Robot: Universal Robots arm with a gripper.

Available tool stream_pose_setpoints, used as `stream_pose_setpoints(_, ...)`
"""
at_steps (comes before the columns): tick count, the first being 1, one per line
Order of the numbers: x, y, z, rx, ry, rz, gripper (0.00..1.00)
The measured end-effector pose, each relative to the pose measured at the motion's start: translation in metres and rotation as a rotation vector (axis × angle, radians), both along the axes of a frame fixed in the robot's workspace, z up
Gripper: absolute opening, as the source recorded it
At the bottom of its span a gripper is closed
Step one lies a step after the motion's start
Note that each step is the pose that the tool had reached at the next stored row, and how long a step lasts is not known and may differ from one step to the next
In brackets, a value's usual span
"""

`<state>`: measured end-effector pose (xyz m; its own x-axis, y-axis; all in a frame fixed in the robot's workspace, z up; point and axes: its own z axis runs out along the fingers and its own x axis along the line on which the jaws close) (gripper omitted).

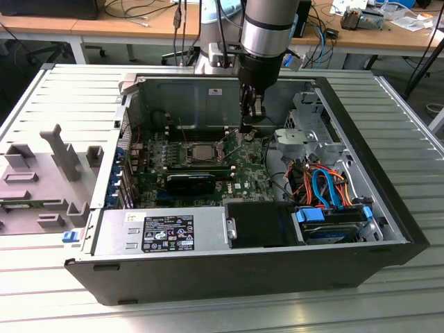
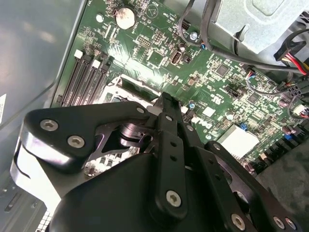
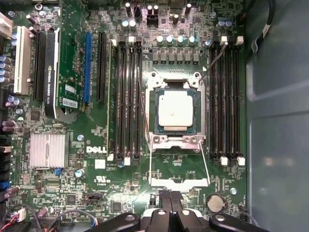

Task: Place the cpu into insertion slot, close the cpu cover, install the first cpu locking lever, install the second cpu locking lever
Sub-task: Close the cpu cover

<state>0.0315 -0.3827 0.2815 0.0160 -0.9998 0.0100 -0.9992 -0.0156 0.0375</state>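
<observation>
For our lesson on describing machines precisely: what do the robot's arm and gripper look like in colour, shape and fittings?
The arm is a thick silver-grey cylinder ringed by a black band, with dark cables running beside it. The gripper is matte black; in the second wrist view its angular linkage plates carry round silver screw heads, and its fingers are narrow black bars.

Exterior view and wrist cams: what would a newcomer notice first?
The open computer case lying on the ribbed metal table catches the eye first. The arm hangs into it from above, with the gripper low over the green motherboard. In the first wrist view the cpu stands out, its silver top sitting in the insertion slot between banks of black memory slots.
</observation>
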Motion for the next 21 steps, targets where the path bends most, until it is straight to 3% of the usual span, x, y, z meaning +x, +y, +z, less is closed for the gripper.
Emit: stream_pose_setpoints(21,0.0052,0.0002,-0.0050,0.0001,0.0000,0.000,0.11)
